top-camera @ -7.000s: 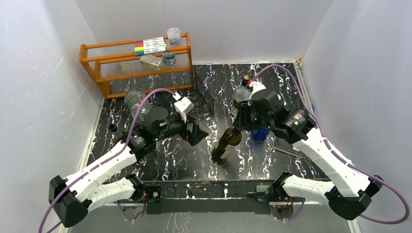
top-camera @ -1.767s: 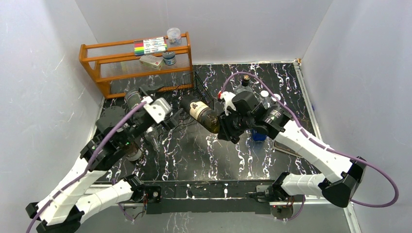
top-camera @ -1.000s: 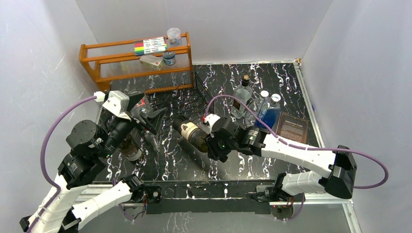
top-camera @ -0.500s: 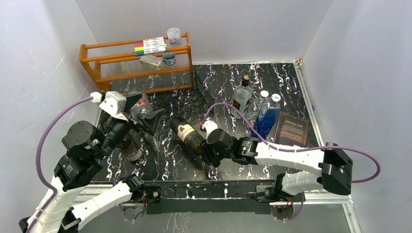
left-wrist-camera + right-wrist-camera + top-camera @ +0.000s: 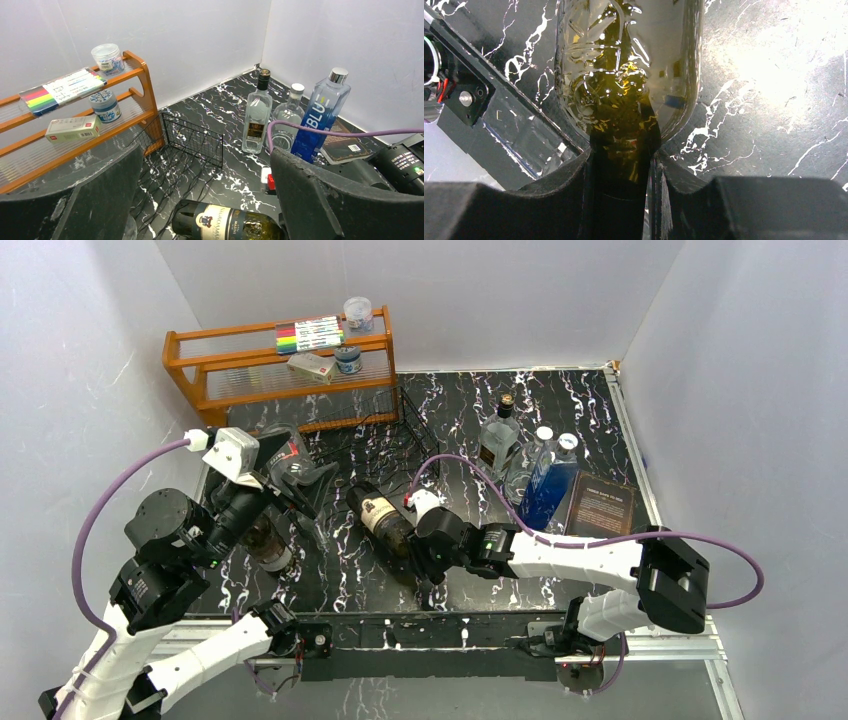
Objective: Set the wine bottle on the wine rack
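Wine bottle (image 5: pixel 378 520) lies sideways toward the counter's near edge, its neck clamped tight in the right claw (image 5: pixel 423 548), base pointing away. By the left edge, the left claw (image 5: pixel 305 483) gapes fully, holding nothing. Beyond, the wire wine rack (image 5: pixel 385 445) sits before the orange shelf (image 5: pixel 186 365) near the far left corner.

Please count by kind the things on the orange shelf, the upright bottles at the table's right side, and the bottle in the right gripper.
Round tubs: 2 (upper tub, lower tub)
Marker pack: 1
Small box: 1
Upright bottles: 3 (dark-capped clear bottle, white-capped clear bottle, blue bottle)
Held wine bottle (in right gripper): 1
Total: 8
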Robot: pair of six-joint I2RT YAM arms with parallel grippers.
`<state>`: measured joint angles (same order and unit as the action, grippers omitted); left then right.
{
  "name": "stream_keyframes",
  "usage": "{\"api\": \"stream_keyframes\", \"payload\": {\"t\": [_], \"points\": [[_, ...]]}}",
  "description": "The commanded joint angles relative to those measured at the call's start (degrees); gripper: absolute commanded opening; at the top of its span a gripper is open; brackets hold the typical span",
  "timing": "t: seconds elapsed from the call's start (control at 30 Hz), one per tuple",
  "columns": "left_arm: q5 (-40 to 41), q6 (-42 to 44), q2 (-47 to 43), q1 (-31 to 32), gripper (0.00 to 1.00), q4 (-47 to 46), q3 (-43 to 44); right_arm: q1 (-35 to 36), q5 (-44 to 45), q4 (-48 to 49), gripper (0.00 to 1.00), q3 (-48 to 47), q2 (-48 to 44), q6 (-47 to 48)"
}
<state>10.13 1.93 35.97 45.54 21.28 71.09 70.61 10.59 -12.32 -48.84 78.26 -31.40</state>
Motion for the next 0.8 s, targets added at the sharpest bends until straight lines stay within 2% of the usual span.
{"api": "stream_keyframes", "payload": {"t": [0.0,0.43,0.77], "points": [[0.39,0.86,0.66,0.07,0.98,-0.53,0.97,0.44,2.68,16.02,0.00,-1.72,-0.53,0.01],[0.14,1.00,0.60,0.07,0.98,0.02,0.97,0.82,12.17,33.52,0.00,-6.52,12.14,-0.43],[-0.67,0.78,0.59,0.03,0.98,-0.10,1.68,0.68,15.60,36.30,0.00,-19.33,26.58,1.69]]}}
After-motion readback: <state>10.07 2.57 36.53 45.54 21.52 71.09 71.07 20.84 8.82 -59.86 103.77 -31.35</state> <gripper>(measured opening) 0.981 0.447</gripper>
